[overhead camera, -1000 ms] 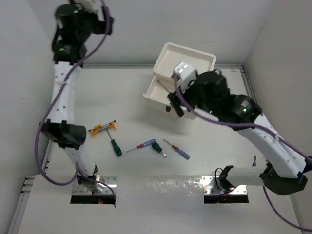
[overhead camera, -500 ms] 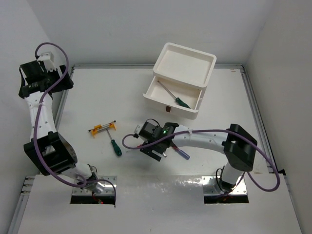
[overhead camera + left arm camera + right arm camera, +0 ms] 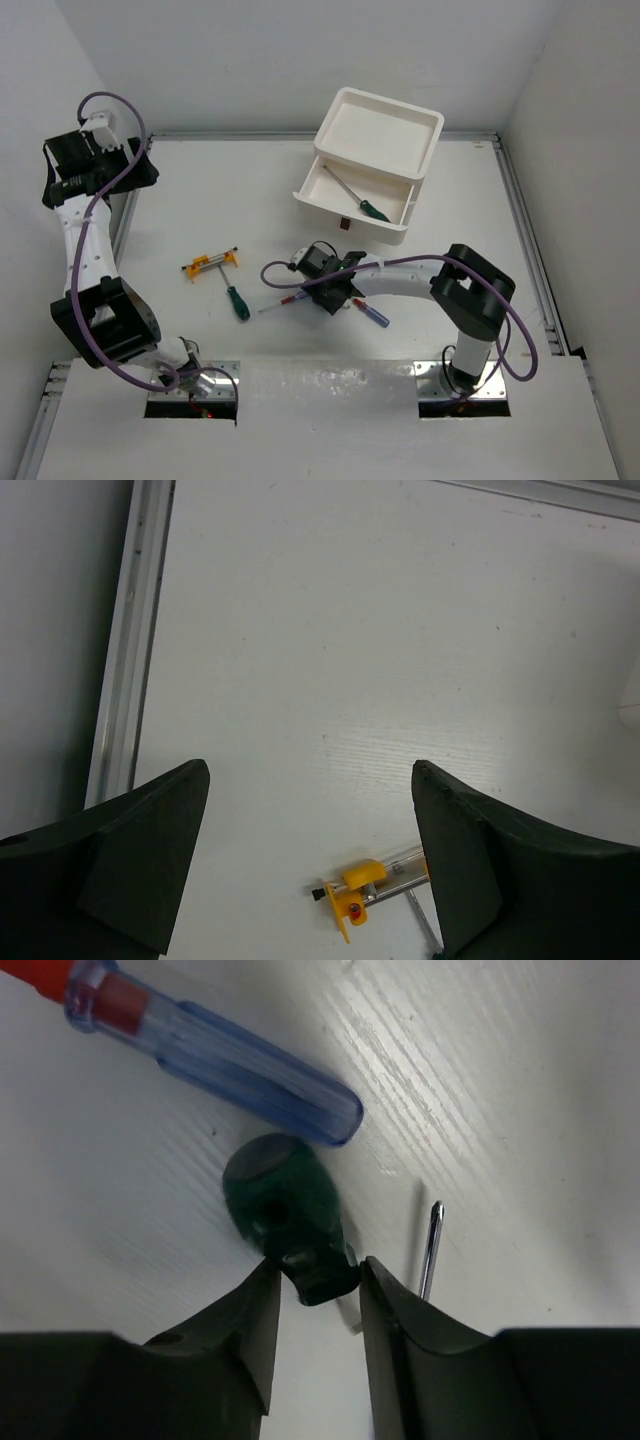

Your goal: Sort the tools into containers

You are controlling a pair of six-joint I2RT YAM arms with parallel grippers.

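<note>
Right gripper (image 3: pixel 315 1278) is down at the table (image 3: pixel 250 190) and closed on the stubby green screwdriver (image 3: pixel 288 1218). Its two fingers (image 3: pixel 250 1335) press on either side of the narrow neck of the dark green handle. The rounded butt of that handle points away from the gripper, and the tool lies low against the table surface.

Just beyond the butt, almost touching it, lies the blue-handled screwdriver (image 3: pixel 235 1065). Its clear blue grip has a red section at the far end, and it is set crosswise to the gripper. Close beside the gripper's other finger is the cross-point tip of the red-and-blue screwdriver (image 3: pixel 368 312), whose handle lies just to the gripper's right in the top view.

Farther out to this gripper's left are the long green screwdriver (image 3: pixel 237 300) and, next to it, a yellow tool (image 3: pixel 212 264). Ahead of the gripper, well apart from it, the white drawer unit (image 3: pixel 380 135) stands with one drawer (image 3: pixel 318 205) pulled open, its dark tab (image 3: pixel 344 225) facing the gripper. One green-handled screwdriver (image 3: pixel 356 199) lies slantwise inside that drawer.

Left gripper (image 3: pixel 310 780) hangs raised at the far left, well away from every tool. Its dark fingers are spread wide with nothing between them. Below it is bare table, and the yellow tool shows low between its fingers in the wrist view.
</note>
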